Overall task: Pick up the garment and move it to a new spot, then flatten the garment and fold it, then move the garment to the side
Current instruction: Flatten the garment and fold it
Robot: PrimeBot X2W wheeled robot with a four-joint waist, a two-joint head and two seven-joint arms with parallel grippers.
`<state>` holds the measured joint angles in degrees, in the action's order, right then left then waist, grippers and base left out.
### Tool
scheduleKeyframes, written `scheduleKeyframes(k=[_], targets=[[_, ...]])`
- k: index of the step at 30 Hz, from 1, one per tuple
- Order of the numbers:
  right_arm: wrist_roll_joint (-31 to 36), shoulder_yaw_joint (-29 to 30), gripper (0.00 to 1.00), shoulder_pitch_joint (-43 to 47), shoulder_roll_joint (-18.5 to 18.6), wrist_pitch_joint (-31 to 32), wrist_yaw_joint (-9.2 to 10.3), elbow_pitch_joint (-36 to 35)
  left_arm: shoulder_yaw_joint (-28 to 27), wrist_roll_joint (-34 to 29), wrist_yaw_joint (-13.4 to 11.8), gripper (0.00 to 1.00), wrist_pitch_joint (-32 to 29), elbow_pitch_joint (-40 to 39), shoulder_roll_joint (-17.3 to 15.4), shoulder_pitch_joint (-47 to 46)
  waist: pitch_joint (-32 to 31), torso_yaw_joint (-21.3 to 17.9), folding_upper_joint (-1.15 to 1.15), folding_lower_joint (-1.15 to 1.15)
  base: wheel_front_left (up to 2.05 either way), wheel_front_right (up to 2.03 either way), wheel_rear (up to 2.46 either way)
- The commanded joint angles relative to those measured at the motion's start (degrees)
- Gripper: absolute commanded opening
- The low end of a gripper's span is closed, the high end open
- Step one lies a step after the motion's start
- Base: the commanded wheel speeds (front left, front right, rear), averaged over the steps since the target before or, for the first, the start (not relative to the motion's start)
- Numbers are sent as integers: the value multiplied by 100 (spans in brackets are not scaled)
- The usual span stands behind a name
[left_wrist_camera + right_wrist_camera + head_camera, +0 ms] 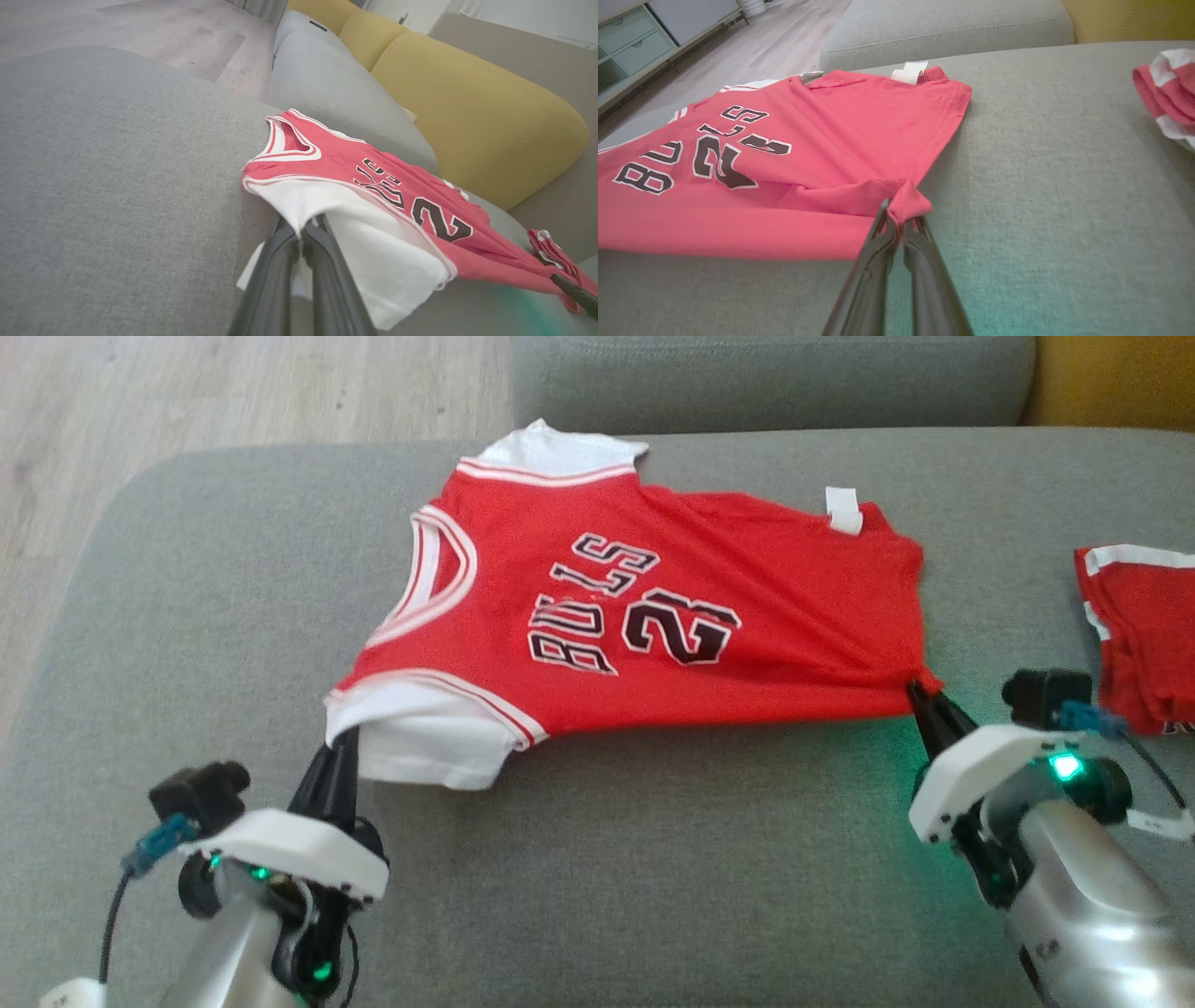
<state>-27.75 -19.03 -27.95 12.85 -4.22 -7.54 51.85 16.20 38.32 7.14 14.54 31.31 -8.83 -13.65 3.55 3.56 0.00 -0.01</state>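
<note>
The garment point(653, 607) is a red jersey with white sleeves and black "BULLS 23" lettering, spread across the grey sofa cushion point(233, 616). My left gripper point(341, 737) is shut on its near white sleeve, seen up close in the left wrist view at the gripper point(306, 228) under the garment point(373, 186). My right gripper point(920, 691) is shut on the near bottom hem corner; the right wrist view shows the gripper point(899, 224) pinching a bunched red corner of the garment point(808, 154). The near edge is lifted and taut between both grippers.
A second red and white garment point(1134, 635) lies bunched at the cushion's right. The sofa's grey backrest point(775, 378) runs along the far side, with a yellow cushion point(467, 98) beyond. Wooden floor point(187, 392) lies off the cushion's left edge.
</note>
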Motion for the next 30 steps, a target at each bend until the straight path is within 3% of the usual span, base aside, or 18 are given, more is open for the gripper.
scheduleKeyframes(k=[1, 2, 3, 15, 20, 21, 22, 30], targets=[[-30, -76, 7, 5, 98, -7, 5, -196, -163, -65, 35, 0, 45, -162, -172, -142, -47, -30, 0, 1, 0, 0, 0], [-28, -63, 86, 65, 118, 7, 5, -236, -126, -96, 35, 0, 45, -150, -181, -102, -59, -41, 0, 1, 0, 0, 0], [-30, -50, 100, 120, 127, 14, 5, -282, -101, -130, 35, 0, 45, -154, -189, -70, -73, -52, 0, 1, 0, 0, 0], [144, 575, 100, 792, 237, -144, 5, -1188, -468, -327, 11, 0, 46, -266, -174, 238, -185, -192, 0, 1, 0, 0, 0], [480, 1047, 100, 1327, 85, -351, 5, -1809, -556, -575, -62, 0, 46, -369, -149, 480, -271, -218, 0, 1, 0, 0, 0], [589, 1160, 100, 1450, 30, -440, 5, -1960, -579, -670, -103, 72, 46, -424, -145, 517, -283, -217, 0, 1, 0, 0, 0], [712, 1271, 100, 1576, -42, -545, 5, -2123, -632, -766, -144, 100, 46, -515, -129, 551, -293, -215, 0, 1, 0, 0, 0], [1352, 1933, 100, 2655, -842, -959, 5, -3324, -1698, -1469, -294, 100, 46, -2069, 422, 1014, -345, -214, 0, 1, 0, 0, 0]])
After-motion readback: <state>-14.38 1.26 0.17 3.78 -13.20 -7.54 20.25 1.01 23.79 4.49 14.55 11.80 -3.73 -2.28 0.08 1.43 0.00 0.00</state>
